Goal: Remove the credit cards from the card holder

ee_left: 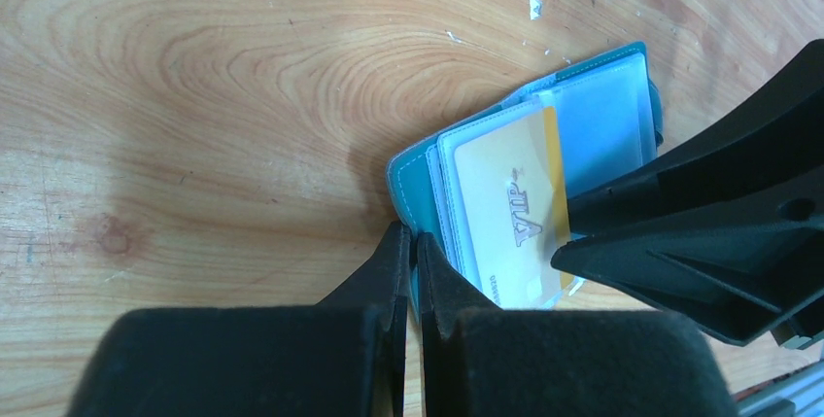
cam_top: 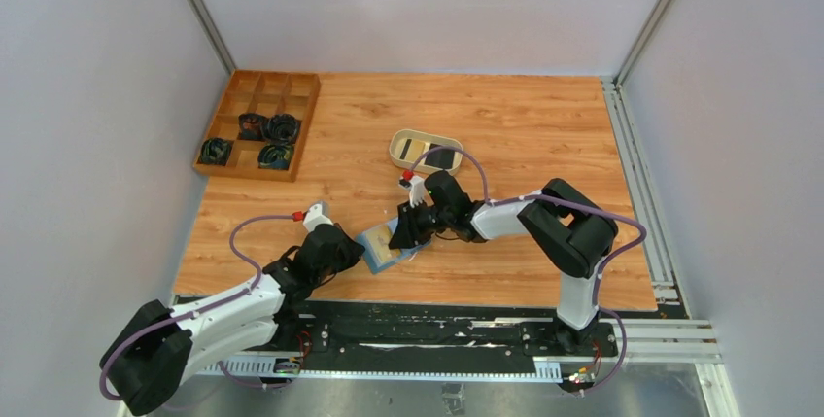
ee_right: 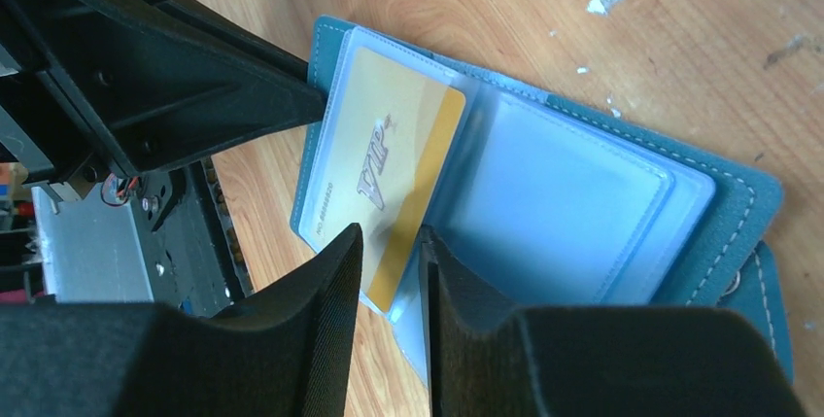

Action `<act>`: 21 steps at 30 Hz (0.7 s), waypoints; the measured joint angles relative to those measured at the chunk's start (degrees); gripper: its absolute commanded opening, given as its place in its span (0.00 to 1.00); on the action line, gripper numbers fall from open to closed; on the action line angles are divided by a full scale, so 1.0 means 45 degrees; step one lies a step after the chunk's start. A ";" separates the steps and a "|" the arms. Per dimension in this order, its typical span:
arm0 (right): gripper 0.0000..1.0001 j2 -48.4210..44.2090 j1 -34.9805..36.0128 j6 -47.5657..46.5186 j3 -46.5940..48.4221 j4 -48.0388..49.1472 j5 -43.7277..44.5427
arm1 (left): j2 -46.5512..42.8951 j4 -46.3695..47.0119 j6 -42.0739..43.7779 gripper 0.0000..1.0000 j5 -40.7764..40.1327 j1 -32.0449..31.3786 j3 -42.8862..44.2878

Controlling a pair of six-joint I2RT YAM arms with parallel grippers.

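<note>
The teal-blue card holder [cam_top: 381,247] lies open on the wood near the front edge. My left gripper [cam_top: 361,254] is shut on its teal left edge, as the left wrist view shows [ee_left: 412,238]. A tan-gold credit card marked VIP [ee_left: 515,208] sits in a clear sleeve of the card holder [ee_left: 413,174]. My right gripper [cam_top: 400,237] is over it. In the right wrist view its jaws [ee_right: 391,237] stand a narrow gap apart, astride the gold card's [ee_right: 384,159] darker edge; the neighbouring sleeve of the card holder [ee_right: 738,193] looks empty. A black credit card [cam_top: 442,157] lies in the dish.
A beige oval dish [cam_top: 425,150] stands just behind the right gripper. A brown wooden compartment tray [cam_top: 257,123] with dark coiled items stands at the back left. The table's front edge and black rail [cam_top: 437,325] run close in front of the card holder.
</note>
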 measured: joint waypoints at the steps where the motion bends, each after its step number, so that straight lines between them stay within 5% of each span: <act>1: 0.27 0.0000 -0.0029 0.0053 -0.0073 0.0083 -0.0049 | -0.0015 0.0000 0.0000 0.00 0.0000 0.0000 0.0000; 21: 0.00 0.0690 -0.0636 0.1860 -0.0971 0.2419 -0.1938 | -0.0180 -0.0209 0.0000 0.00 0.0005 0.0000 0.0000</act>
